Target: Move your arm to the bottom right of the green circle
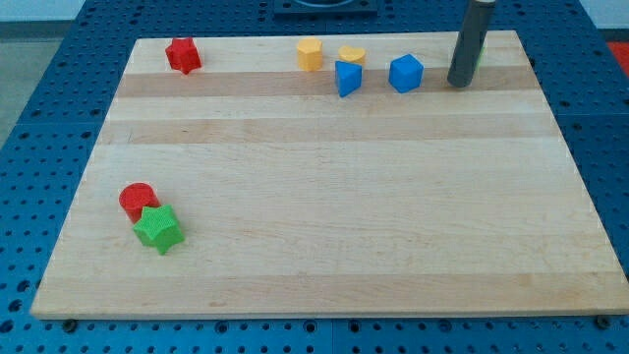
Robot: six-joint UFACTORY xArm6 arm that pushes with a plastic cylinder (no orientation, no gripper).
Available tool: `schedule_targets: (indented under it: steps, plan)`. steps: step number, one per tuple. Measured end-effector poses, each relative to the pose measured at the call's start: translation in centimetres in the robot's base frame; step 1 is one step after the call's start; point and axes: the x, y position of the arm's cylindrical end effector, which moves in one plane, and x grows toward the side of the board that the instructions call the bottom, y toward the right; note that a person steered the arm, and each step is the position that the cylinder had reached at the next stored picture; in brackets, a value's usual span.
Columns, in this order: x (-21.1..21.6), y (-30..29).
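Observation:
My tip [459,85] rests on the wooden board [324,187] near the view's top right. A thin sliver of green [480,55] shows just right of the rod and looks like the green circle, mostly hidden behind the rod. My tip is just below and left of that sliver. A blue block [405,73] lies a short way to the left of my tip.
A blue triangular block [348,78], a yellow block [311,54] and a smaller yellow block [352,54] sit along the top. A red star [182,55] is at the top left. A red circle [139,200] touches a green star [158,228] at the bottom left.

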Motion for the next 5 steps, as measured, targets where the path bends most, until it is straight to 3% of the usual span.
schedule_targets:
  steps: [3,5]
  plan:
    - [0.0,0.4]
    - [-0.3,3.7]
